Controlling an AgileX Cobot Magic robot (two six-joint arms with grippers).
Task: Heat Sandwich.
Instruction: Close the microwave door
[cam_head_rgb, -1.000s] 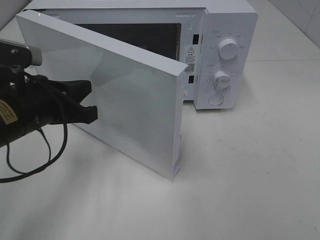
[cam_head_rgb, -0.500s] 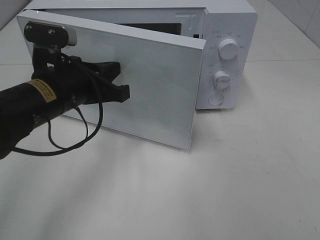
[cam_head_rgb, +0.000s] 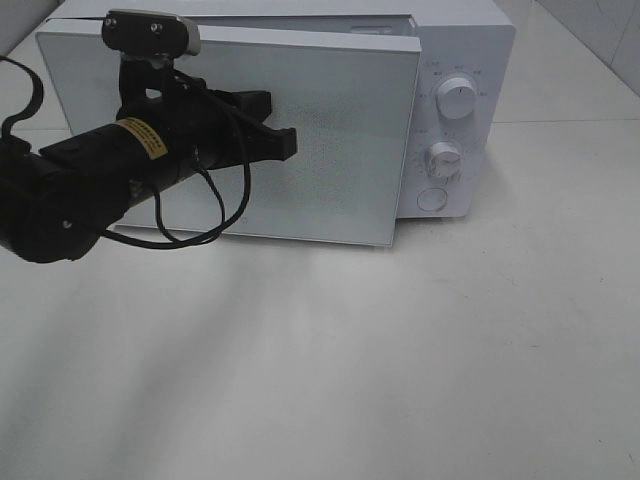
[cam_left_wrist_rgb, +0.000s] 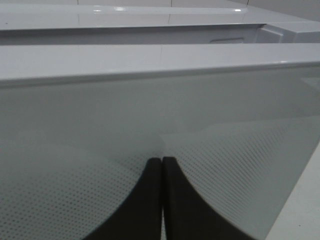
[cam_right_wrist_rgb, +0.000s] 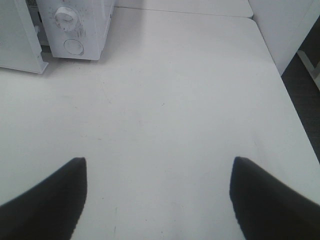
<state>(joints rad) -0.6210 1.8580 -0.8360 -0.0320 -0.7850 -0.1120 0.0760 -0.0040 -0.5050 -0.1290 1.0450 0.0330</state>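
Note:
The sandwich is hidden in every view. A white microwave (cam_head_rgb: 455, 110) stands at the back of the table, its door (cam_head_rgb: 340, 150) swung almost flat against the front, with a thin gap left along the top edge. My left gripper (cam_head_rgb: 285, 140) is shut and its tips rest against the door's outer face (cam_left_wrist_rgb: 150, 115); in the left wrist view the two black fingers of this gripper (cam_left_wrist_rgb: 162, 162) meet with nothing between them. My right gripper (cam_right_wrist_rgb: 158, 160) hangs open over bare table to the right of the microwave (cam_right_wrist_rgb: 75, 25), holding nothing.
Two dials (cam_head_rgb: 457, 98) (cam_head_rgb: 443, 158) and a round button (cam_head_rgb: 431, 199) sit on the microwave's right panel. A black cable (cam_head_rgb: 190, 235) loops below my left arm. The white table (cam_right_wrist_rgb: 165, 100) ends at an edge on the right (cam_right_wrist_rgb: 287, 95).
My left arm has swept to the right with its shut gripper against the door, swinging the door from wide open to nearly closed. The right gripper has stayed where it was.

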